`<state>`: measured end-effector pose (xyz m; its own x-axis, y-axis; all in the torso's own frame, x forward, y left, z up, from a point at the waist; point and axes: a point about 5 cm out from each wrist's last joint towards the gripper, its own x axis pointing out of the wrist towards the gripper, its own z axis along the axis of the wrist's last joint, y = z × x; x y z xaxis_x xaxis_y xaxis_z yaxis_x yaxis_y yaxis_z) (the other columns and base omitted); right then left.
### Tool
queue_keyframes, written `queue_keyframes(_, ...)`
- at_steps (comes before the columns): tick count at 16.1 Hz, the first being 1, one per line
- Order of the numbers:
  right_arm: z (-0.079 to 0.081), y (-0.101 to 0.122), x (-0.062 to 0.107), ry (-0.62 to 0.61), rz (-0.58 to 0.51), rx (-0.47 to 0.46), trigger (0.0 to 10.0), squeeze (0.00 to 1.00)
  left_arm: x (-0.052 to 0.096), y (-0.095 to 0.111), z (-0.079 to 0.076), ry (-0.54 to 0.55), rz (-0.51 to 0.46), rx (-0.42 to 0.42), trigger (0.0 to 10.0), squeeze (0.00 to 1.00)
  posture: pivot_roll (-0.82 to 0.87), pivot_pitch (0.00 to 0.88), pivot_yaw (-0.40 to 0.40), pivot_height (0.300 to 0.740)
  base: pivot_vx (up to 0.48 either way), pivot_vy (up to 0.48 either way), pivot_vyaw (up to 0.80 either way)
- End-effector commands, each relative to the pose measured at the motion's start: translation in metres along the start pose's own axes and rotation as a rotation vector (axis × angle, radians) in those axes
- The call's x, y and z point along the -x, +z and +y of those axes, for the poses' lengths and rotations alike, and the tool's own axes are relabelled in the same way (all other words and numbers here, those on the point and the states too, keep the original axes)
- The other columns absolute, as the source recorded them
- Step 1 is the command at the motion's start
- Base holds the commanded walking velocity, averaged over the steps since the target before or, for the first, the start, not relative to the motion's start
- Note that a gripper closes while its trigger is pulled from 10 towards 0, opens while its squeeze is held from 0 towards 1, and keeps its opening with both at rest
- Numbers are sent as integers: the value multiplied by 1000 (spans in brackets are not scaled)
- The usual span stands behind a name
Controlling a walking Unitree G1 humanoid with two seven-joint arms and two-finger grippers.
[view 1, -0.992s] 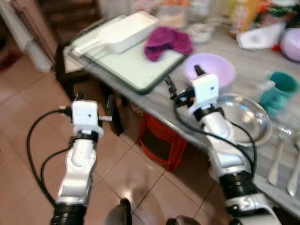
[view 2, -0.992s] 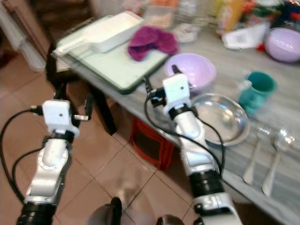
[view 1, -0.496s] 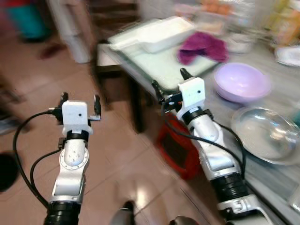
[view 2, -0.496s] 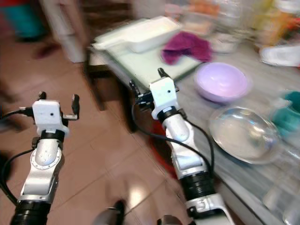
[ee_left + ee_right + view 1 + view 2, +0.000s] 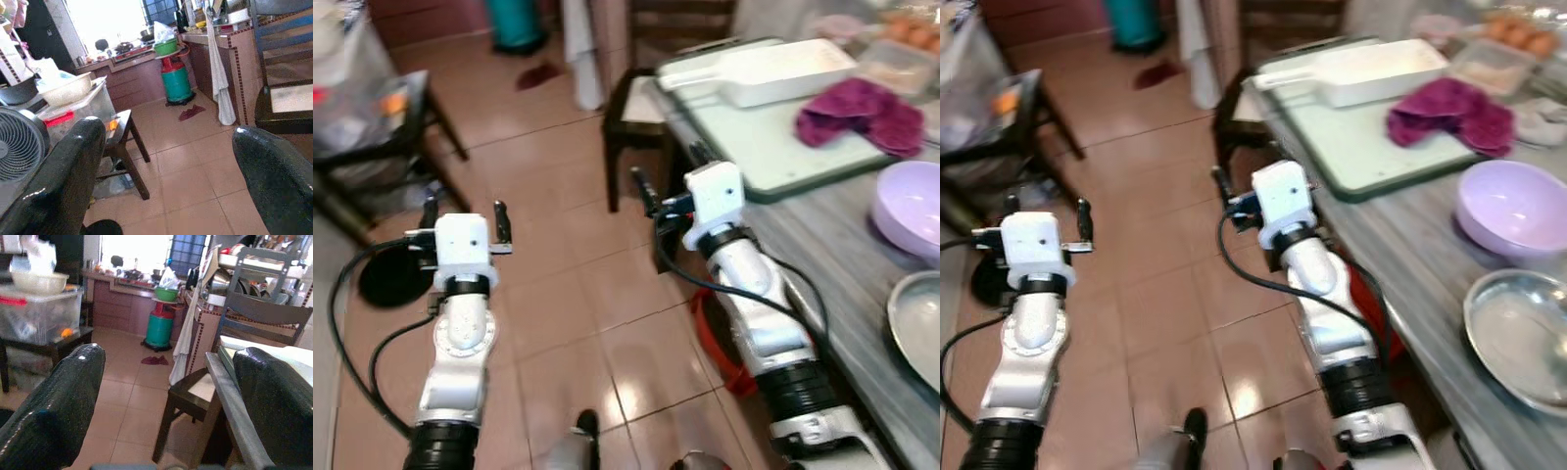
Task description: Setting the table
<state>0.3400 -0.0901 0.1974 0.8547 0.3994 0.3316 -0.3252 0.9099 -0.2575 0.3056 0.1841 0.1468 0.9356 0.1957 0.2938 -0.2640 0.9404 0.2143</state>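
The grey table (image 5: 822, 257) runs along my right side. On it lie a lilac bowl (image 5: 1513, 208), a shiny metal bowl (image 5: 1520, 338), a green tray (image 5: 773, 147), a white baking dish (image 5: 783, 70) and a purple cloth (image 5: 862, 103). My right gripper (image 5: 668, 168) hovers open and empty just off the table's near edge, short of the tray. My left gripper (image 5: 464, 206) is open and empty too, raised over the tiled floor well left of the table. In the wrist views both pairs of black fingers (image 5: 58, 186) (image 5: 54, 406) stand wide apart with only the kitchen between them.
A dark wooden chair (image 5: 631, 117) stands at the table's far corner, a red stool (image 5: 717, 328) under the table. A low black table (image 5: 372, 147) with a plastic box stands at the left, a fan's black base (image 5: 391, 279) beside it. Brown floor tiles lie between.
The camera has swung left: the table has slid to the right of the picture and the teal cup and spoons have left it. Both arms keep the same raised pose.
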Motion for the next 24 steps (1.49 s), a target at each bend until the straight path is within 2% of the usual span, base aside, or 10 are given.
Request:
queue_keyframes(1,5,0,-1,12,-5,-15,10000,0,0,-4,6,18,12,-21,10000,0,-88,198,5,740,0,0,800)
queue_keyframes(6,2,-20,5,-31,73,-52,10000,0,6,-23,10,4,71,-61,10000,0,-83,197,10,740,0,0,800)
queue_keyframes(10,-1,-60,25,-63,236,-77,10000,0,24,-72,12,-79,285,-70,10000,0,-82,196,10,740,0,0,400)
queue_keyframes(13,-5,-111,58,-102,503,-116,10000,0,48,-113,10,-183,513,-22,10000,0,-78,191,7,740,0,0,0)
queue_keyframes(14,-5,-118,64,-118,537,-146,10000,0,50,-116,9,-187,533,-10,10000,0,-77,188,6,740,0,0,0)
queue_keyframes(15,-8,-129,77,-156,597,-174,10000,0,63,-130,5,-247,623,-32,10000,0,-77,188,6,740,0,0,0)
queue_keyframes(17,-13,-137,87,-194,653,-168,10000,0,74,-140,0,-299,689,-48,10000,0,-82,182,9,740,0,0,0)
queue_keyframes(18,-17,-148,102,-221,728,-179,10000,0,84,-148,-5,-342,749,-76,10000,0,-68,175,15,740,0,0,0)
queue_keyframes(21,-14,-167,134,-159,891,-120,10000,0,95,-158,-9,-383,848,-88,10000,0,-79,168,27,740,0,0,0)
queue_keyframes(24,-11,-180,156,-162,1016,-154,10000,0,115,-169,-8,-451,968,-86,10000,0,-80,157,13,740,0,0,0)
